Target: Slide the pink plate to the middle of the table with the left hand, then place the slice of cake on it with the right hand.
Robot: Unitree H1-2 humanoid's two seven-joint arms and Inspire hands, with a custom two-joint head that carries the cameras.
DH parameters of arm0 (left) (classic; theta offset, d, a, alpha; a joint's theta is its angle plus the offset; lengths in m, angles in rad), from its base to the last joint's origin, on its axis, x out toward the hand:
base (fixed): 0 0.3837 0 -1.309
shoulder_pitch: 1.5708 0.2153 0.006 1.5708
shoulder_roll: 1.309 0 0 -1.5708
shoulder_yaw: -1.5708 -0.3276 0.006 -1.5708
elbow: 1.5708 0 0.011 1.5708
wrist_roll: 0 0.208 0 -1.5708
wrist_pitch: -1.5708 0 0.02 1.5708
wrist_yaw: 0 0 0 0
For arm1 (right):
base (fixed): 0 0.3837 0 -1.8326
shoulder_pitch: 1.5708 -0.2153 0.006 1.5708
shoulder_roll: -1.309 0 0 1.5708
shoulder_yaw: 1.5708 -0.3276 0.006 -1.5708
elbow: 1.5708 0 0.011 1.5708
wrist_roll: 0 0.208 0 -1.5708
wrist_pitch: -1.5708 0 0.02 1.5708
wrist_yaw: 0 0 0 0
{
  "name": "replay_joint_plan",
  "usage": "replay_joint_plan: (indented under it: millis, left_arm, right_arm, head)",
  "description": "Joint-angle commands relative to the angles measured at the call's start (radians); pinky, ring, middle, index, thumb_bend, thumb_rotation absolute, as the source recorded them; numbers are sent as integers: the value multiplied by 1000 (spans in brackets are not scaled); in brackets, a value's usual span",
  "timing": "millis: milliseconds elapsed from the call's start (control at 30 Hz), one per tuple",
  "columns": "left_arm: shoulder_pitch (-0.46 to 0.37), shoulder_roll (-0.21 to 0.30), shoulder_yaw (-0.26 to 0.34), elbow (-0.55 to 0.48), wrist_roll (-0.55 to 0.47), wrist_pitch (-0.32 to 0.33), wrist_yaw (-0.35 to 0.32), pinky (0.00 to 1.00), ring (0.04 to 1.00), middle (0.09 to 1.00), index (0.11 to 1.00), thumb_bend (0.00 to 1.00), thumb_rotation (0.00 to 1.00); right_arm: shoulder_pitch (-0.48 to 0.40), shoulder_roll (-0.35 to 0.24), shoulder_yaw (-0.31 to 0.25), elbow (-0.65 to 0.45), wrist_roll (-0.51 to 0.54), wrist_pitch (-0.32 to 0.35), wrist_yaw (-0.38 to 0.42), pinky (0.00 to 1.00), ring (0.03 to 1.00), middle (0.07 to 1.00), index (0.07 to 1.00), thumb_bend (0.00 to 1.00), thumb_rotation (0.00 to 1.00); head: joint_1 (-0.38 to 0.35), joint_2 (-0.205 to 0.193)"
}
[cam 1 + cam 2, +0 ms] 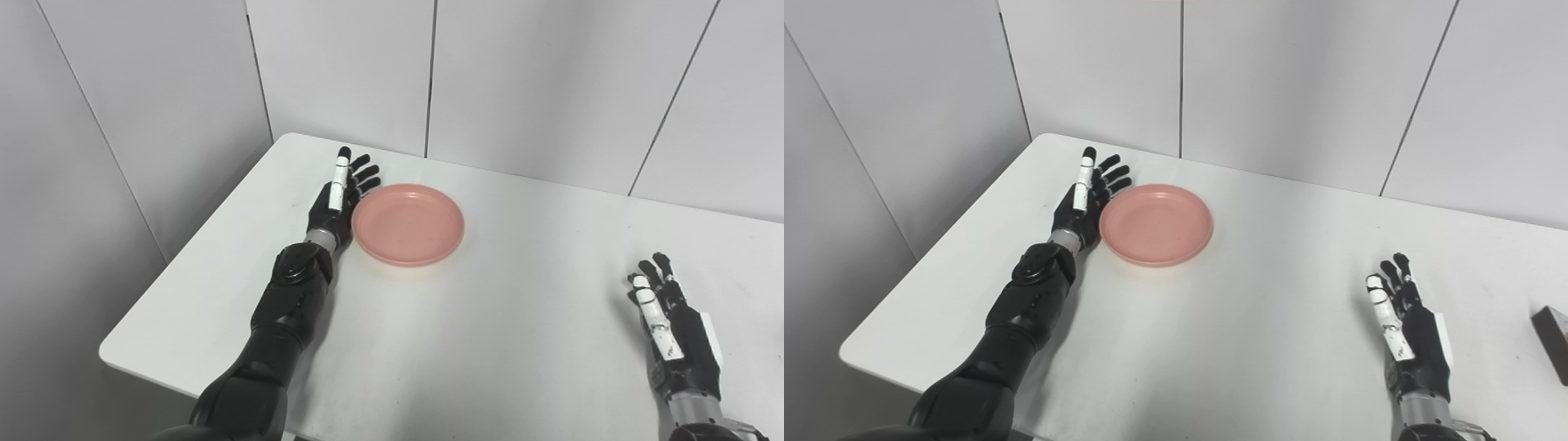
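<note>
Fingers (pixel 361 171) straight, left hand (pixel 335 205) beside pink plate (pixel 407 224).

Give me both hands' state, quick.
Left hand: open, holding nothing, beside the pink plate, at its left rim.
Right hand: open, holding nothing, away from the slice of cake.

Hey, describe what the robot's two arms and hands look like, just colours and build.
Both arms are glossy black, with rounded, jointed shells. The left hand and right hand are black with slim segmented fingers, each showing one white-covered digit. A silver metal ring sits at each wrist. The right hand has a white panel along its outer side.
</note>
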Motion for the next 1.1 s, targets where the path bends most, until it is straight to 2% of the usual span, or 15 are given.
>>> replay_joint_plan:
  millis: [0,300,467,633,733,900,1067]
  left_arm:
    - [-27,1,-10,-36,-1,5,-25,838,862,854,848,782,1000]
    - [9,-41,-74,-148,17,57,-52,860,884,878,869,779,996]
    - [31,-79,-108,-192,41,56,-42,847,874,866,864,764,961]
    - [54,-83,-177,-233,93,106,-69,896,913,902,912,787,996]
    - [69,-95,-197,-257,102,128,-70,931,936,923,928,780,998]
    - [99,-115,-226,-309,132,135,-61,959,952,936,940,733,1000]
    - [130,-139,-244,-363,166,132,-47,986,975,959,961,742,1000]
  right_arm:
    - [-24,0,-3,-27,2,-17,0,925,904,937,963,423,646]
    - [-21,2,2,-48,-8,8,-9,918,902,935,960,419,652]
    - [-23,4,0,-43,2,8,-3,936,908,940,966,424,669]
    - [-25,11,-1,-48,8,13,-6,926,903,932,958,440,673]
    - [-27,12,-2,-39,14,5,-2,937,907,936,961,441,663]
    - [-29,19,-2,-38,13,6,-6,924,899,931,954,448,650]
    - [-31,15,12,-39,-1,3,0,927,910,942,967,456,668]
  head:
    - [1,1]
    - [-4,7]
    - [-9,10]
    - [-14,13]
    - [-19,16]
    - [-52,30]
    - [-104,46]
